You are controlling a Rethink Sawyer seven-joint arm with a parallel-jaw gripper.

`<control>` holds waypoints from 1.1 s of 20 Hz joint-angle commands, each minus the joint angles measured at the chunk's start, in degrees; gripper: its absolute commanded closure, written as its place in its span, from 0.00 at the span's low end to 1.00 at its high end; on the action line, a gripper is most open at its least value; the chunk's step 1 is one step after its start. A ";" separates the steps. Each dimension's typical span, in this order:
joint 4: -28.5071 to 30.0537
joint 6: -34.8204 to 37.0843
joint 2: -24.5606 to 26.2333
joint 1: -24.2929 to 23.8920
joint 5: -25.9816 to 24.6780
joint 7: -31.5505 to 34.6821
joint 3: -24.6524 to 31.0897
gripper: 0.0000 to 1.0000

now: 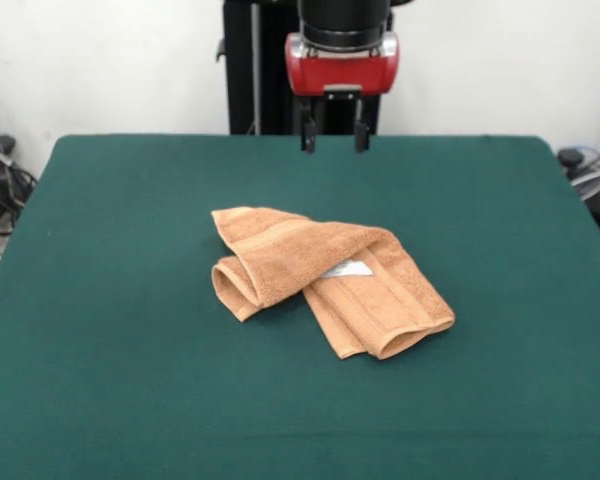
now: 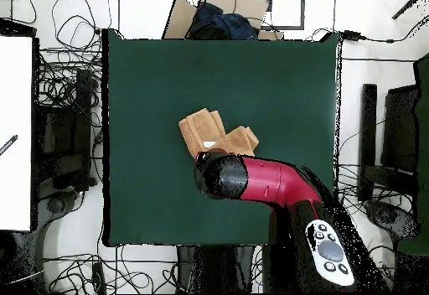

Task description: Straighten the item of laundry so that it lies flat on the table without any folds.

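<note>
The arm (image 2: 268,183) reaches in from 5 o'clock in the overhead view, its black wrist end covering the towel's near edge. In the front view the gripper (image 1: 334,138) hangs straight down at 12 o'clock, above the table (image 1: 100,300), jaws apart and empty. The towel (image 1: 325,277) lies crumpled near the centre, folded over itself, white tag (image 1: 348,269) showing.

Towel (image 1: 325,278) folded over itself near the middle of the table (image 1: 110,330), claw (image 1: 334,139) raised behind it
</note>
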 commanded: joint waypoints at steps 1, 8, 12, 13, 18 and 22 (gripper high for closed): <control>-3.42 4.68 2.50 -0.69 -4.80 -2.99 3.46 0.00; -4.86 5.00 3.35 -1.41 -5.70 -3.05 4.08 0.00; -5.17 5.58 3.19 -2.32 -6.08 -4.02 4.53 0.00; -5.53 6.07 3.31 -2.58 -6.09 -4.38 4.65 0.00; -4.22 6.33 2.14 -4.17 -6.38 -5.46 4.90 0.00; -4.54 6.63 2.43 -4.72 -6.53 -5.83 5.32 0.00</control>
